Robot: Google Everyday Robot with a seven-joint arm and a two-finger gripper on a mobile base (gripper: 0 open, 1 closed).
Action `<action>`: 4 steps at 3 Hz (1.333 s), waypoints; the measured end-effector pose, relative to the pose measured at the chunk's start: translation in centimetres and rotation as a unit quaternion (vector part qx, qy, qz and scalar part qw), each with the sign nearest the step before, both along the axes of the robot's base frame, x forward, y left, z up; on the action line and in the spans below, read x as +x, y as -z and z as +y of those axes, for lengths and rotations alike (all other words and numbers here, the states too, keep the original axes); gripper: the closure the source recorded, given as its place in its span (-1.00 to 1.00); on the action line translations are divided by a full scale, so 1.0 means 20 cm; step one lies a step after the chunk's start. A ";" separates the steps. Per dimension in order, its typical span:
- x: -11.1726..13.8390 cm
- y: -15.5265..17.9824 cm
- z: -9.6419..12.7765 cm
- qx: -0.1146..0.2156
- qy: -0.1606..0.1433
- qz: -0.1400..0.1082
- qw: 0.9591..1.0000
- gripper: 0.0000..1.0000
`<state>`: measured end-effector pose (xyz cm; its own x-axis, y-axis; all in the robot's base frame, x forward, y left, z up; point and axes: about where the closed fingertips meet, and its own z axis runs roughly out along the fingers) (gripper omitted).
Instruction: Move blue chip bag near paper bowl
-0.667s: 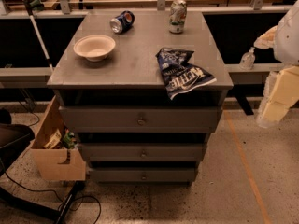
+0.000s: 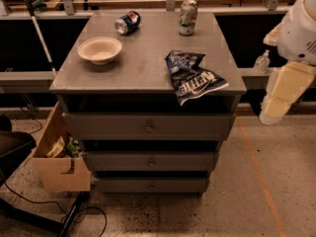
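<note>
While the gripper (image 2: 279, 95) hangs beside the drawer cabinet's (image 2: 143, 68) right side, fully open, the blue chip bag (image 2: 193, 76) overhangs its front-right edge, well apart from the paper bowl (image 2: 100, 49) back-left; reaching for the bag seems next.

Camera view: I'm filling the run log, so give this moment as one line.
claw: right of cabinet, clear of bag | blue chip bag: front-right edge, overhanging | paper bowl: left side, apart from bag
</note>
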<state>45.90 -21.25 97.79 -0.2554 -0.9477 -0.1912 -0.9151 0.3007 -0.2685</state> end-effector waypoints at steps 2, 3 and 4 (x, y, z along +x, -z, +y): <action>0.53 0.06 0.14 0.042 0.052 -0.049 0.997 -1.00; 0.79 0.23 0.22 0.090 0.083 -0.047 0.991 -1.00; 0.97 0.45 0.28 0.116 0.114 -0.023 0.986 -0.53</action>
<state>65.28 -15.67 88.74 -0.4432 -0.7963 -0.4117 -0.8052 0.5555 -0.2077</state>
